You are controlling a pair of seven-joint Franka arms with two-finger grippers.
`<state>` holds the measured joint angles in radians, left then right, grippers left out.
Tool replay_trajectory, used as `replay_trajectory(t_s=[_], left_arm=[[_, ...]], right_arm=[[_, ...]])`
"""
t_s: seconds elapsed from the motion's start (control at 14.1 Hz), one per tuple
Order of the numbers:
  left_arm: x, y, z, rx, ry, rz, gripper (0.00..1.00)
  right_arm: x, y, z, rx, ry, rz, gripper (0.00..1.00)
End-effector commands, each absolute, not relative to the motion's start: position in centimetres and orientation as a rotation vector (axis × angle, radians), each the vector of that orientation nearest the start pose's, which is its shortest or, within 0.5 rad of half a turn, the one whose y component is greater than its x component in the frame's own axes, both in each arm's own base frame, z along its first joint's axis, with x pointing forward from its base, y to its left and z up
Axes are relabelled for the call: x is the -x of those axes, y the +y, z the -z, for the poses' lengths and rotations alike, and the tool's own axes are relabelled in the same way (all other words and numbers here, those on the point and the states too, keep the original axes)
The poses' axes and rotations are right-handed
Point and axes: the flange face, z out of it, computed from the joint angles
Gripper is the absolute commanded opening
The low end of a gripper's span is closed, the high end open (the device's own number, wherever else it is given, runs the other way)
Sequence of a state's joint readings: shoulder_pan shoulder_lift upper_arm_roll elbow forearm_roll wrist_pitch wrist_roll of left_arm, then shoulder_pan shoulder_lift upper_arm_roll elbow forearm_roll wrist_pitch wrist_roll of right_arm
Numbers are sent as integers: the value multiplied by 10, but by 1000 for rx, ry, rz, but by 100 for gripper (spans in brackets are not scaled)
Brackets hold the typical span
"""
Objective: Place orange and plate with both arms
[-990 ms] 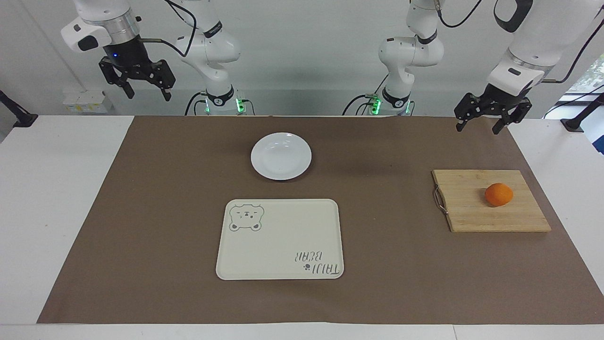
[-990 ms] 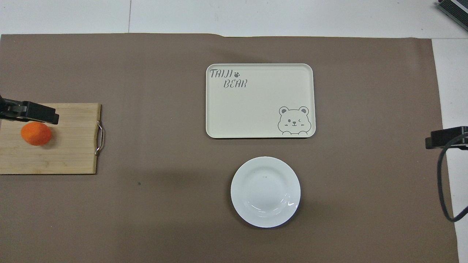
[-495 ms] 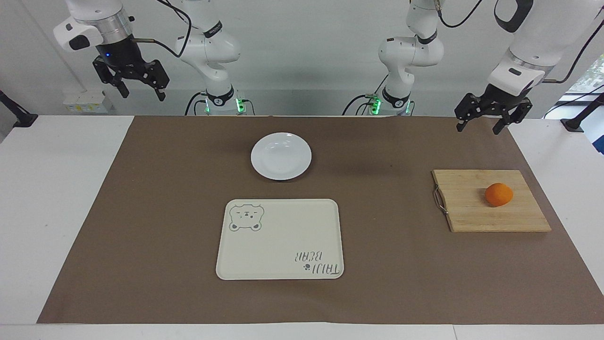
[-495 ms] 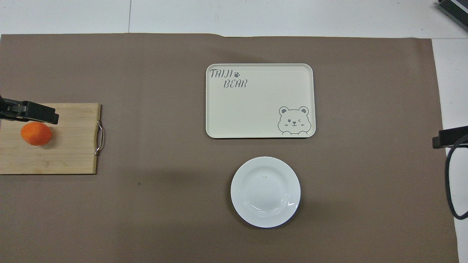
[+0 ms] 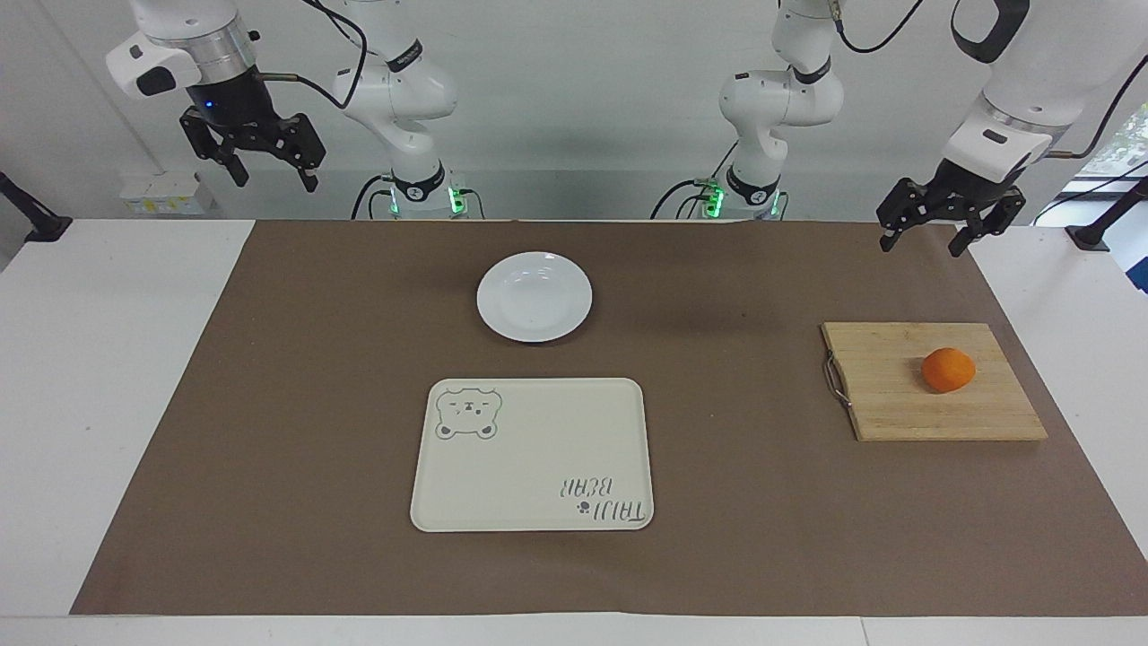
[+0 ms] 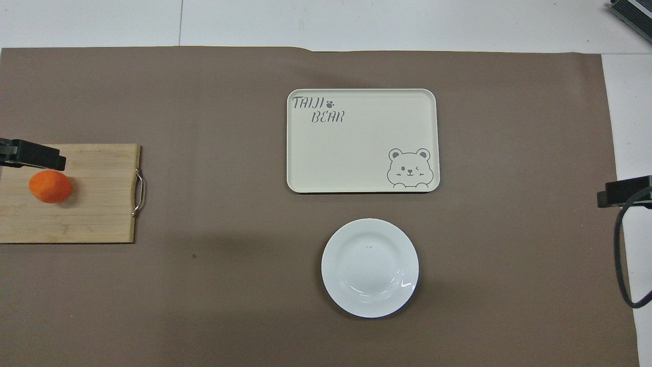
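my left gripper (image 5: 924, 244): open, empty, up near the mat edge | my right gripper (image 5: 267, 178): open, empty, raised high | orange (image 5: 948, 370): on board (image 5: 897, 395) | plate (image 5: 534, 297): on mat, nearer me than tray (image 5: 533, 455)

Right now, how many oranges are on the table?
1. The orange sits on the wooden cutting board at the left arm's end of the table. Nothing in view could hide another.

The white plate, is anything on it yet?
Empty. The plate shows only bare glossy white; the orange sits on the wooden board.
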<state>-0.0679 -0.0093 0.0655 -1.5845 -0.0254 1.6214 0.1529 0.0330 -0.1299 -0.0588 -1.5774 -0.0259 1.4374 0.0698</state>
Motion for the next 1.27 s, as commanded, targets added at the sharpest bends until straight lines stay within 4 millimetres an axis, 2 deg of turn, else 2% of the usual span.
replay_trajectory(t_s=[0.0,0.07,0.14,0.21,0.35,0.42,0.85,1.13,1.2], left_arm=[[-562,20,-606,3162,270,117,100],[-565,27,-598,3161,249,132,100],[-570,39,-582,3161,222,130,100],[-574,43,-571,3156,265,134,100],[-583,73,-543,3152,269,141,100],[-588,77,-529,3165,281,131,100],[-601,137,-430,3176,286,136,100],[-606,162,-386,3159,281,149,100],[-607,163,-382,3158,277,151,100]], right_arm=[[-493,-17,-680,3164,117,-7,100],[-494,-17,-680,3165,118,-2,100],[-494,-17,-679,3166,115,-2,100],[-494,-19,-679,3167,123,-2,100],[-494,-19,-679,3173,119,-2,100],[-494,-19,-680,3173,122,0,100],[-494,-19,-680,3170,121,0,100],[-494,-20,-680,3168,125,3,100],[-494,-23,-678,3164,134,-2,100]])
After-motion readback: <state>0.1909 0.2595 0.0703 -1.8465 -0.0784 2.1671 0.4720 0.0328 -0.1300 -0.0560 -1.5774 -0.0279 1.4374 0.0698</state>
